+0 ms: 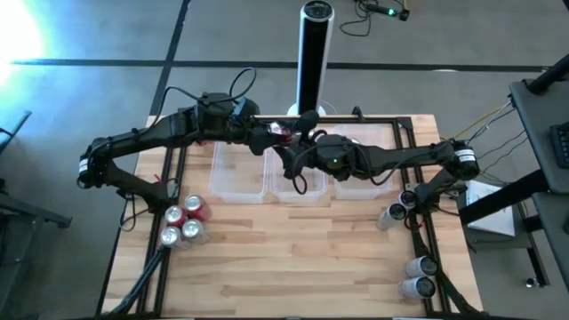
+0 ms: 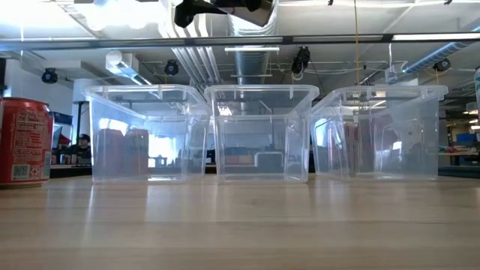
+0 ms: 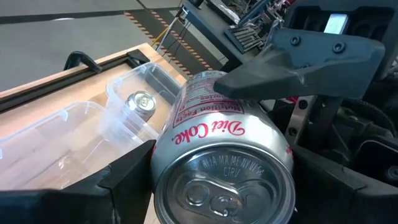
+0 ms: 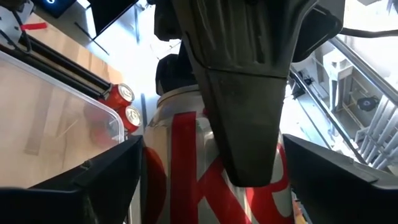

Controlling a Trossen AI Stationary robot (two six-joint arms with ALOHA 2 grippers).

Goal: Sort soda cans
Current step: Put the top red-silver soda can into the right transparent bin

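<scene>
Diet Coke can (image 3: 224, 168) is pinched by both the left gripper (image 3: 217, 162) and right gripper (image 4: 211, 180) over the tubs (image 1: 240, 173) around 12 o'clock; light, slick, dentable, so hold mid-body gently.

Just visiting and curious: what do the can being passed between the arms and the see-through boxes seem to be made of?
The Diet Coke can looks like thin metal, likely aluminium: shiny silver top with a pull tab, printed body. The boxes look like clear, glossy plastic; the room shows through their walls.
</scene>
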